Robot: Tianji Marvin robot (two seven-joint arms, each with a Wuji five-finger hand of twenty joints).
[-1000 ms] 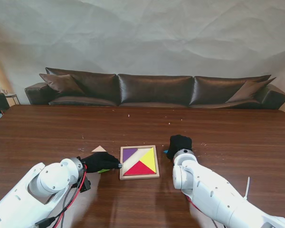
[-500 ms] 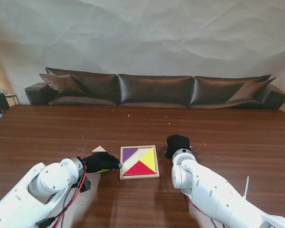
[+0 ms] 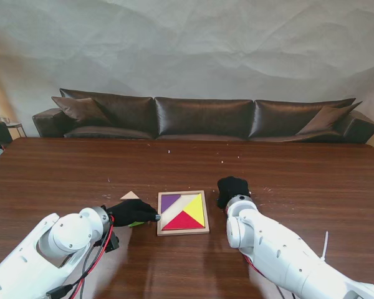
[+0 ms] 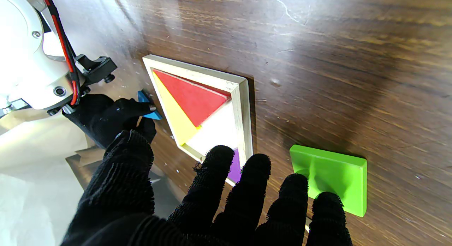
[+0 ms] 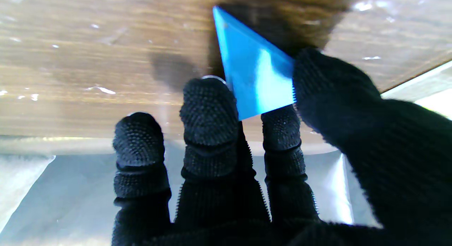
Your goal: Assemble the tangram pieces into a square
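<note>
A wooden tray (image 3: 182, 231) holds a purple piece (image 3: 169, 202), a yellow triangle (image 3: 195, 209) and a red triangle (image 3: 183, 221). Part of the tray floor (image 4: 216, 129) is bare. My right hand (image 3: 232, 189) is just right of the tray, shut on a blue triangle (image 5: 254, 73) pinched between thumb and fingers (image 5: 209, 112). The left wrist view shows that blue triangle (image 4: 148, 106) beside the tray frame (image 4: 243, 108). My left hand (image 3: 132, 213) rests open left of the tray, its fingertips (image 4: 328, 210) over a green square piece (image 4: 330, 175).
A tan triangle (image 3: 130, 195) lies on the table just beyond my left hand. The dark wooden table (image 3: 299, 168) stretches back to a brown leather sofa (image 3: 206, 115). A white strip (image 3: 325, 244) sticks up at the right, from my right arm.
My right hand has shifted a little left toward the tray, and the blue piece's edge that showed beside it is now hidden in the stand view. The left hand has not moved.
</note>
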